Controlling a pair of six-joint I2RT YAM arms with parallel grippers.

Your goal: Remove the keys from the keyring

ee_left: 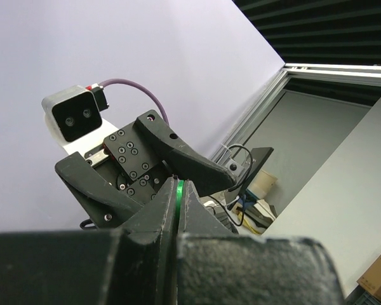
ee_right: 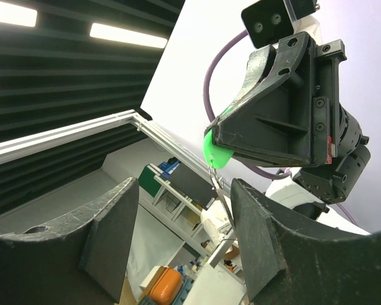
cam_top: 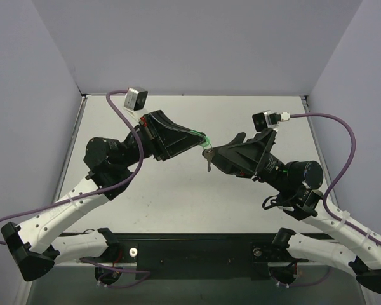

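Note:
My left gripper (cam_top: 200, 141) is raised over the table's middle and shut on the bright green keyring tag (cam_top: 206, 140). The tag's edge shows between the closed fingers in the left wrist view (ee_left: 179, 192). The small silver-grey key (cam_top: 207, 163) hangs below the tag on its ring. In the right wrist view the tag (ee_right: 214, 153) sticks out of the left gripper's fingers, and the key (ee_right: 223, 198) dangles edge-on just inside my right gripper's right finger (ee_right: 267, 241). My right gripper (cam_top: 223, 149) is open, its fingers on either side of the hanging key, not gripping it.
The pale tabletop (cam_top: 178, 203) lies below both arms, bounded by grey walls. Purple cables (cam_top: 333, 121) loop from each wrist camera. The black base bar (cam_top: 197, 251) runs along the near edge.

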